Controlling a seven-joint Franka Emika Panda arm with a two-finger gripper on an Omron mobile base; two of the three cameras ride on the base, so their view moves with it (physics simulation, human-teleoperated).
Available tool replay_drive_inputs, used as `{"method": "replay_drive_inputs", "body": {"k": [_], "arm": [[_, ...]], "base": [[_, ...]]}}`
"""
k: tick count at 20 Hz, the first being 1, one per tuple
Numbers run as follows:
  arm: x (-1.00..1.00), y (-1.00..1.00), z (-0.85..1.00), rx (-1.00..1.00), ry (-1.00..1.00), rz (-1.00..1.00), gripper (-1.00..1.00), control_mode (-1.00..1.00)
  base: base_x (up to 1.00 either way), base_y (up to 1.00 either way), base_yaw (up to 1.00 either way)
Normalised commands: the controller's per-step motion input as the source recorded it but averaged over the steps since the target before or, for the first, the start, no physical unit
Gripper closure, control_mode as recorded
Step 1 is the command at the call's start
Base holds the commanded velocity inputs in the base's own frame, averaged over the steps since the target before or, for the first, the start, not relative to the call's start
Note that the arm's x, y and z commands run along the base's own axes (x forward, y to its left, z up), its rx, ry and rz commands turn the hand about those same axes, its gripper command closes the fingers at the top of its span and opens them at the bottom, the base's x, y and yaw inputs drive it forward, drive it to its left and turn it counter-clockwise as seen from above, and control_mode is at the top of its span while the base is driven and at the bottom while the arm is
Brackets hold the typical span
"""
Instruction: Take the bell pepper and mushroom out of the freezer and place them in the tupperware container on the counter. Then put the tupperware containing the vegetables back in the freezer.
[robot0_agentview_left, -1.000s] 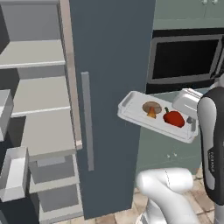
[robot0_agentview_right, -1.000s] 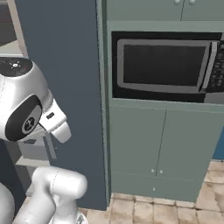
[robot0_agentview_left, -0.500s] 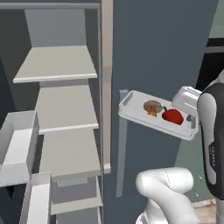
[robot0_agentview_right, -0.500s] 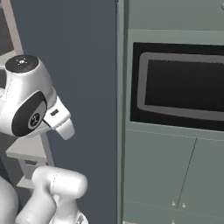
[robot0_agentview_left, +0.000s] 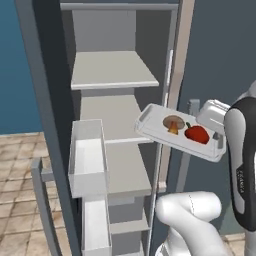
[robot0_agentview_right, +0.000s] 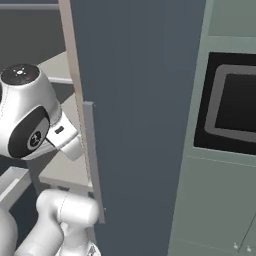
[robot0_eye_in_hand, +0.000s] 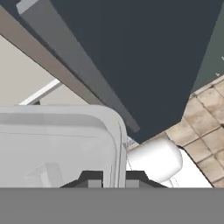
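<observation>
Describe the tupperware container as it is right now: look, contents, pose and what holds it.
The tupperware container is a shallow light-grey rectangular tray with a low rim and rounded corners. It hangs in the air, tilted, in front of the open freezer. The mushroom and the bell pepper lie in it. The gripper is shut on its rim.

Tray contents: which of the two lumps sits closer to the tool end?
The bell pepper, the glossy red one, lies nearer the tool-side end of the tupperware container; the tan mushroom sits further toward the freezer.
</observation>
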Motion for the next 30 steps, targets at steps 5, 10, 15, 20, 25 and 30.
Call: {"method": "replay_drive_inputs", "body": {"k": [5, 10, 15, 20, 25, 30], "arm": [[0.0, 0.0, 0.0, 0.0, 0.0, 0.0, 1.0, 1.0], [0.0, 0.15, 0.0, -0.01, -0.01, 0.03, 1.0, -1.0], [-0.19, 0.29, 0.31, 0.0, -0.13, 0.03, 1.0, -1.0], [0.03, 0.16, 0.49, 0.0, -0.05, -0.01, 1.0, -1.0], [0.45, 0.2, 0.23, 0.0, 0.02, -0.11, 1.0, -1.0], [0.37, 0.46, 0.01, 0.0, 0.0, -0.25, 1.0, -1.0]], "base": [[0.52, 0.32, 0.07], [0.14, 0.24, 0.05], [0.0, 0.0, 0.0], [0.0, 0.0, 0.0], [0.0, 0.0, 0.0], [0.0, 0.0, 0.0]]}}
